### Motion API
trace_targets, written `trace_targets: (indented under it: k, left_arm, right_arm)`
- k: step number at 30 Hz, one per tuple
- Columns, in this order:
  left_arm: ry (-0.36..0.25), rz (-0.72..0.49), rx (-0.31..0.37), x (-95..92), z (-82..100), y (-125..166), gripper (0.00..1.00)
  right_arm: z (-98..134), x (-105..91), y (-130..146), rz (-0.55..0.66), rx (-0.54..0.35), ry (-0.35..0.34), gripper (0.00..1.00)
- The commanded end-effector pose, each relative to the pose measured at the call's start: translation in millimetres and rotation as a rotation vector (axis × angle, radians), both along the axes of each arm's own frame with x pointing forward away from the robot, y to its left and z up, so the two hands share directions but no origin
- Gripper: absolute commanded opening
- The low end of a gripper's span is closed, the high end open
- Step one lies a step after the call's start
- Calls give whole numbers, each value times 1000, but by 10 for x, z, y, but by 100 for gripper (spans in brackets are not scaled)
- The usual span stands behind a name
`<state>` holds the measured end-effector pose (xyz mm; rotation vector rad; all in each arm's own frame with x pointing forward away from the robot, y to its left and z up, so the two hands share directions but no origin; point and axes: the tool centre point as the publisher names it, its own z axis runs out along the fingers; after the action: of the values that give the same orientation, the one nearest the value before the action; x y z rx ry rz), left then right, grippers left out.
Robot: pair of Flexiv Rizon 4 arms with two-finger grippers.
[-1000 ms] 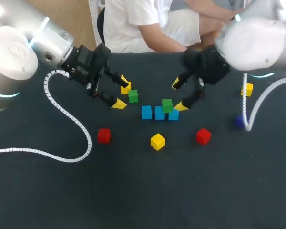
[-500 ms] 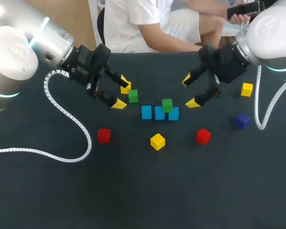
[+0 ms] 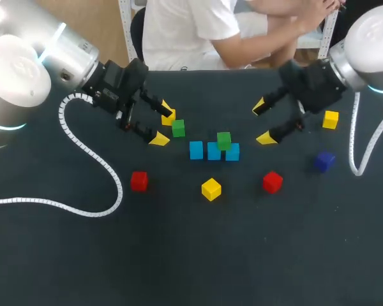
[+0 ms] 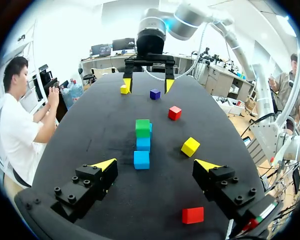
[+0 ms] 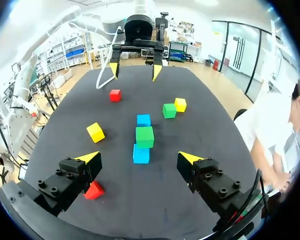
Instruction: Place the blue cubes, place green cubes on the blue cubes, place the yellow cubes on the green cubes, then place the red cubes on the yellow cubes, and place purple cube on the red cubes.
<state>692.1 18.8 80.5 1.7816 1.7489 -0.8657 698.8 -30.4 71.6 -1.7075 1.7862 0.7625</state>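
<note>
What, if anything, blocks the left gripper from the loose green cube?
Probably nothing; it looks reachable. The left gripper is open and the loose green cube lies just off its fingertips, though a yellow cube close beside it may crowd one finger.

Left arm (image 3: 25, 57) and right arm (image 3: 370, 44): silver-white rounded housings, cyan light rings. Left tool (image 3: 163, 127), right tool (image 3: 262, 122): black blocks, visible screw heads, yellow wedge tips. White ribbed cable (image 3: 89, 153) off each wrist.

Robotics lab: robot arms (image 3: 25, 57), black table (image 3: 191, 255).
</note>
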Motion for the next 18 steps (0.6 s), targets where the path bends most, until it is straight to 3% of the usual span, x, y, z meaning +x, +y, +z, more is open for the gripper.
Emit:
trace_targets:
  k: [1, 18]
  left_arm:
    - [4, -3, 3, 20, 3, -1, 100]
    - [4, -3, 3, 20, 3, -1, 100]
  right_arm:
    - [6, -12, -40, 6, 13, 1, 100]
    - [10, -15, -46, 9, 18, 2, 100]
